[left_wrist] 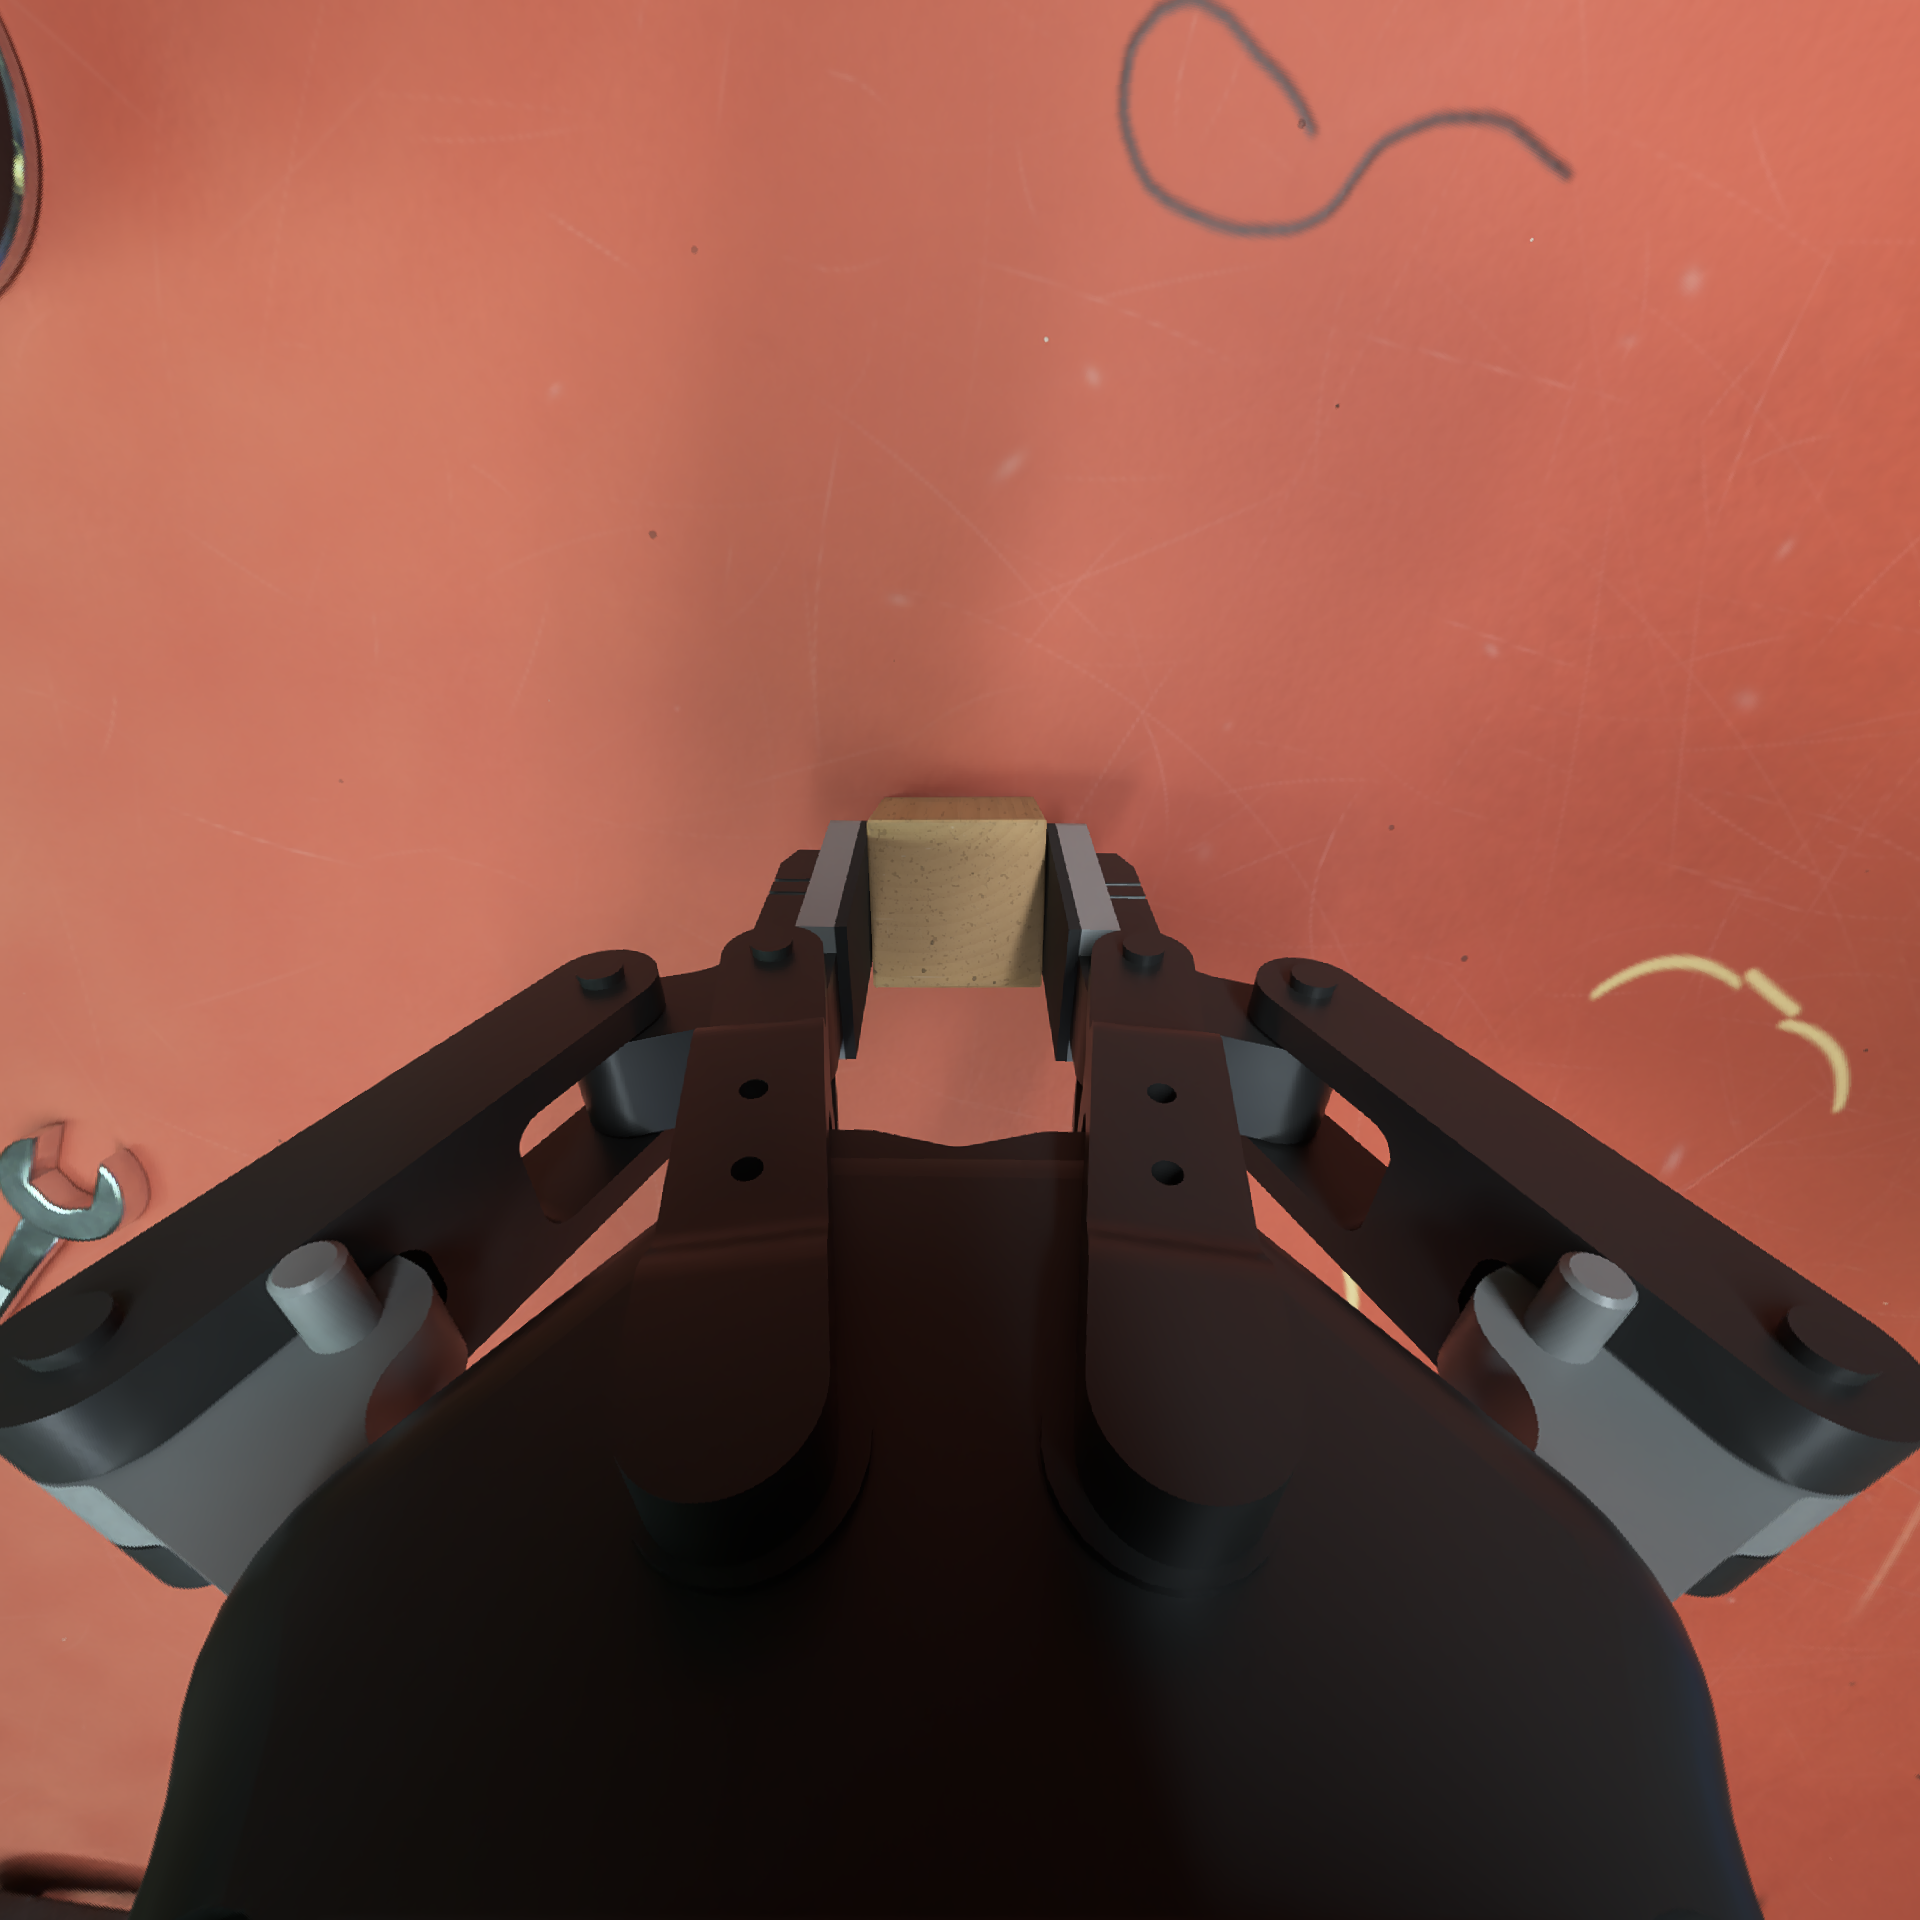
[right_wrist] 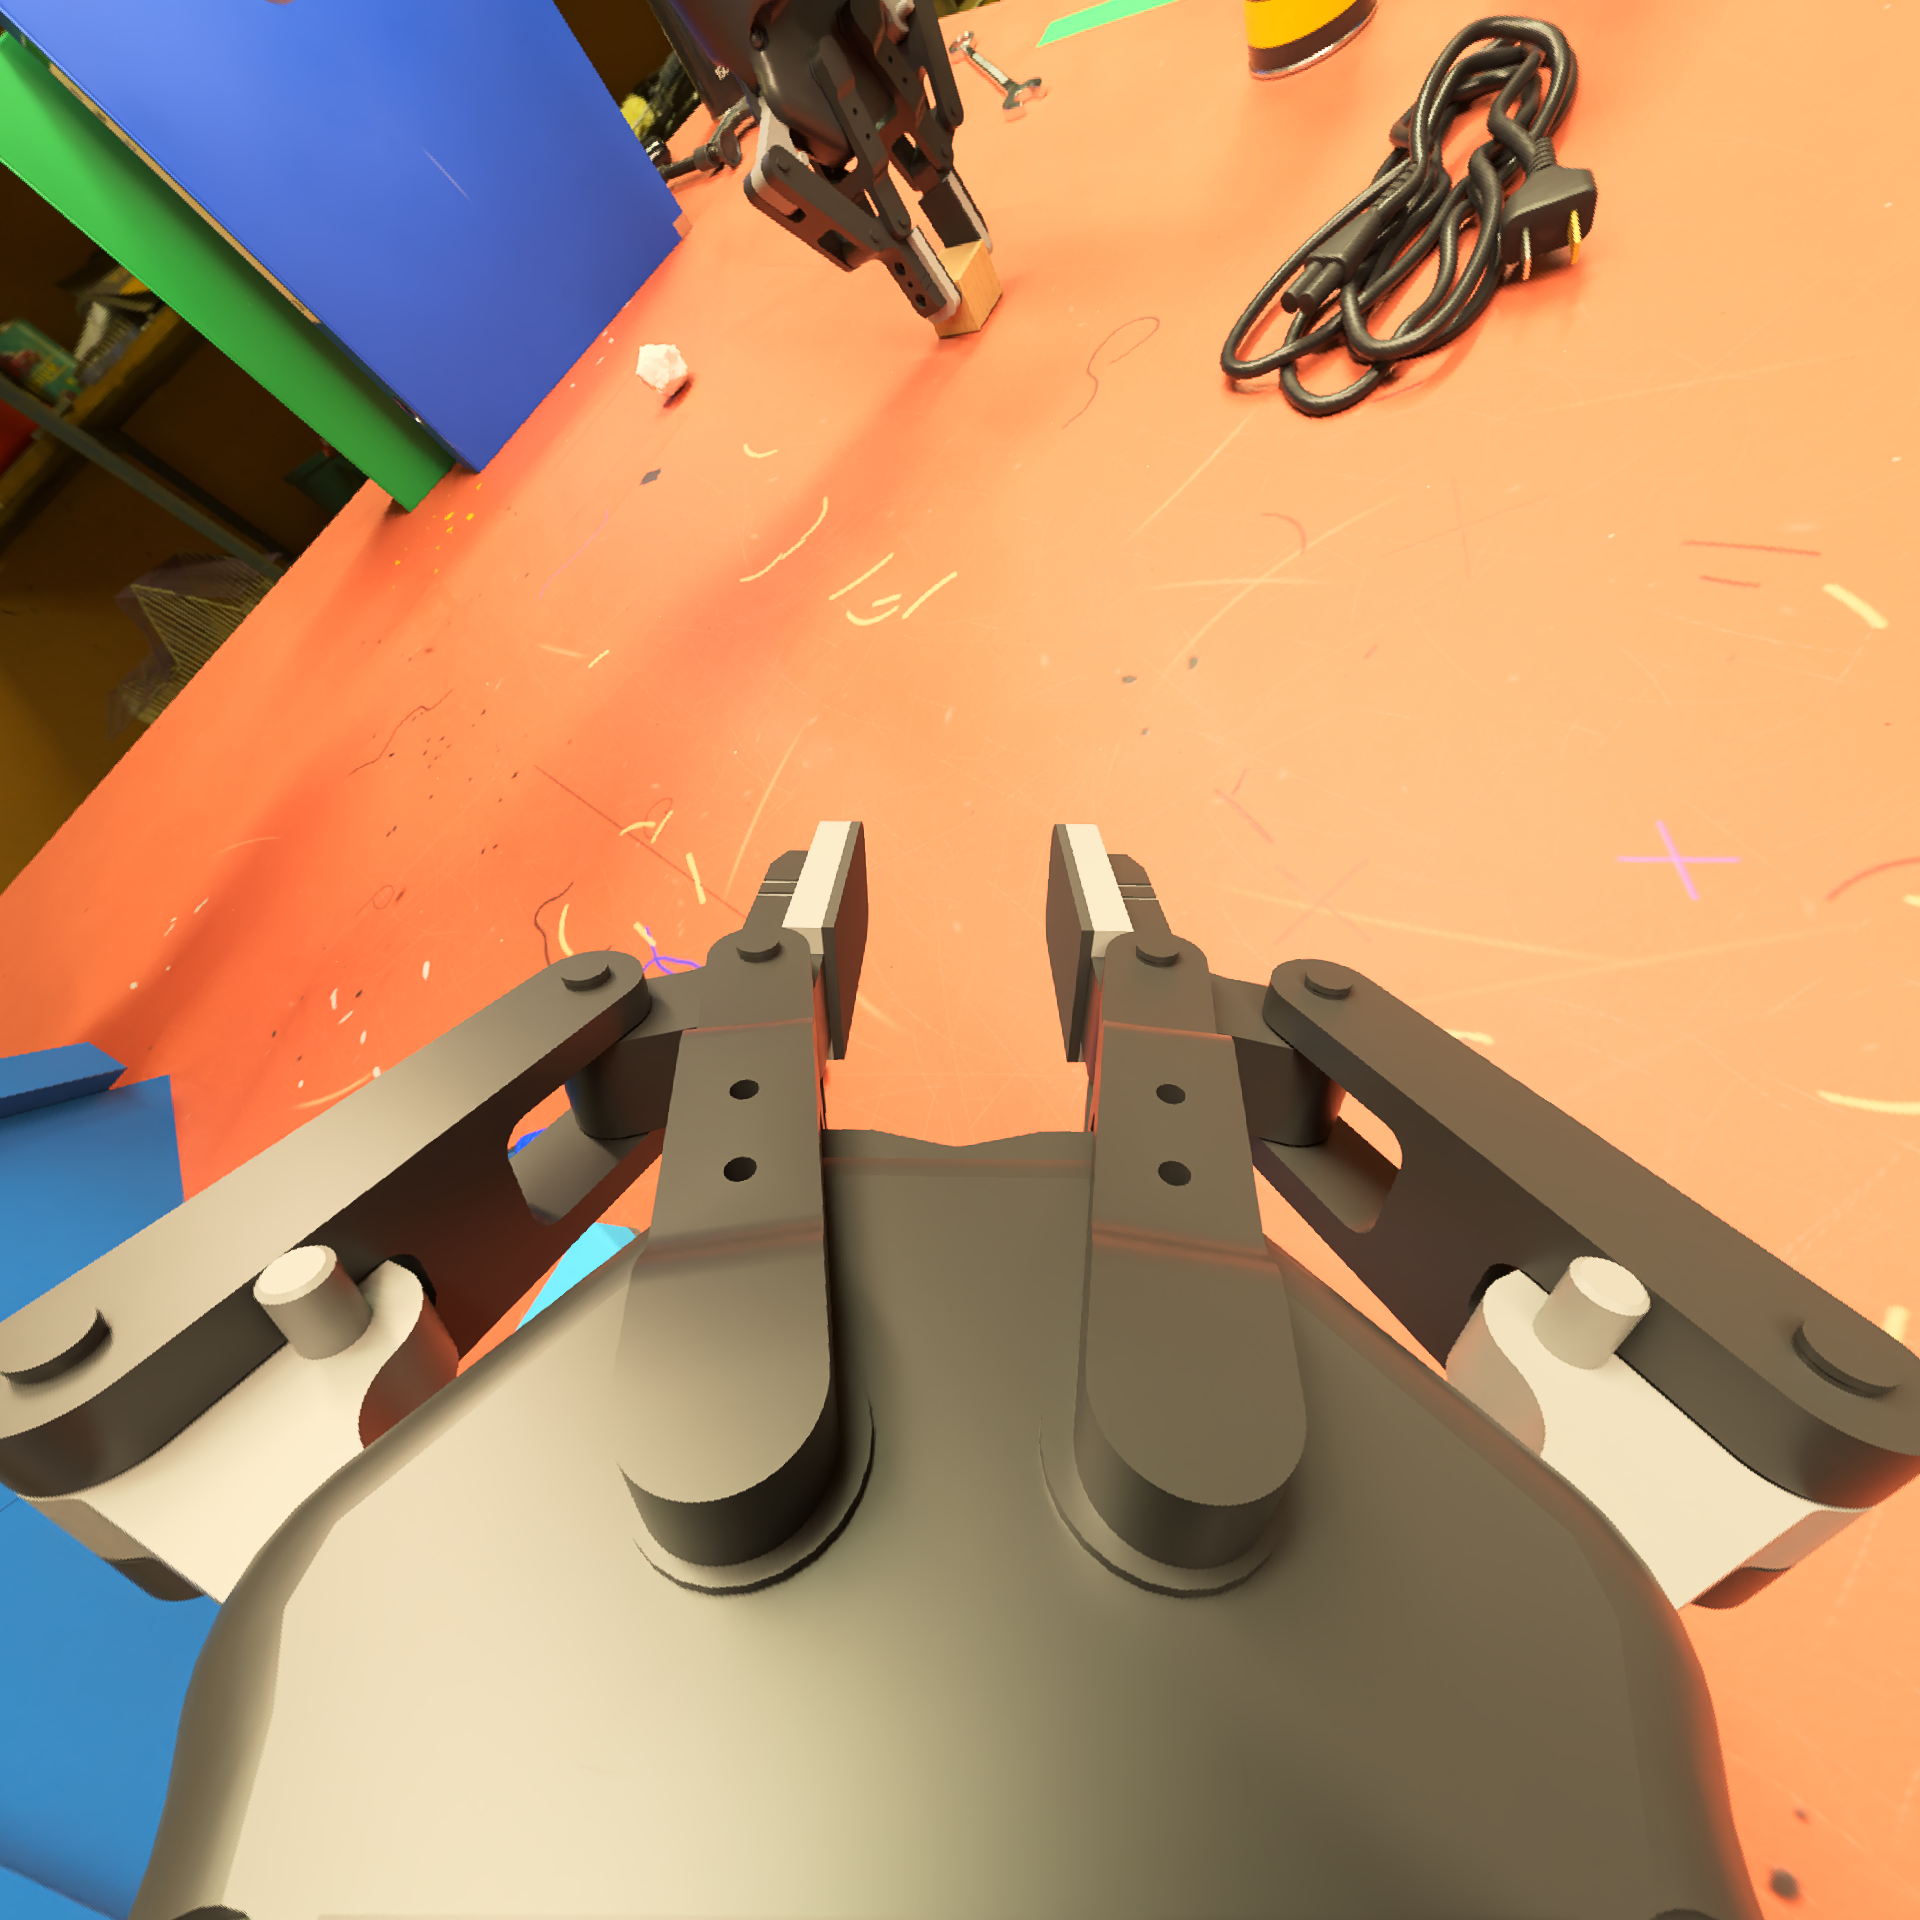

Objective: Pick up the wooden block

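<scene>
The wooden block is a pale cube held between the two pads of my left gripper, which both touch its sides. The gripper points down at the red table. In the right wrist view the left gripper stands far off with the block at its fingertips, the block's lower edge at or just above the table. My right gripper is open and empty, hovering over bare red table well away from the block.
A coiled black power cable lies right of the block. A crumpled white paper ball and a blue and green box are to its left. A wrench lies near the left gripper. A yellow can stands at the back.
</scene>
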### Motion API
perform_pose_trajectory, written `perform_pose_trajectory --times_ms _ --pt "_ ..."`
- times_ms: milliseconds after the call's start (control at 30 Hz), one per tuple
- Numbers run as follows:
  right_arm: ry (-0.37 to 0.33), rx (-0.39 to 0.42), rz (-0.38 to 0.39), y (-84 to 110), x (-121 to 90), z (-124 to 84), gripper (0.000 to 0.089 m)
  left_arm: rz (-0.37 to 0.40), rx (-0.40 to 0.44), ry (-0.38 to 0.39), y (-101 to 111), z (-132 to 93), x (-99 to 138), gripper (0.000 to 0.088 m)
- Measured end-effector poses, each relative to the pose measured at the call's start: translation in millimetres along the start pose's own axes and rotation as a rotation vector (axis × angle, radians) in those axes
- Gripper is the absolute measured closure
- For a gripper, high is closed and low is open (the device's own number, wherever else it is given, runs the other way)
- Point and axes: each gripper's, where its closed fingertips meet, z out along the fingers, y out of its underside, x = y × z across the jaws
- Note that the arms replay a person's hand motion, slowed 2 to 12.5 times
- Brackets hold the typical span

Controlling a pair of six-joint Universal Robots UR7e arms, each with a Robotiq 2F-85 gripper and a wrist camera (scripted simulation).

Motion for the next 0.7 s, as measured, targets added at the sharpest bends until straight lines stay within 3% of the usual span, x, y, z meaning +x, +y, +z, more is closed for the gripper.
perform_pose_trajectory --times_ms 333,700 --pt "-0.016 0.001 -0.001 -7.2 1.2 11.8 0.0576 0.029 0.006 -0.053 2.0 -1.2 1.0 0.0597" --pt "-0.056 0.029 0.026 -23.5 3.7 31.8 0.0572 0.119 -0.008 -0.199 7.3 -5.9 0.8 0.0597"
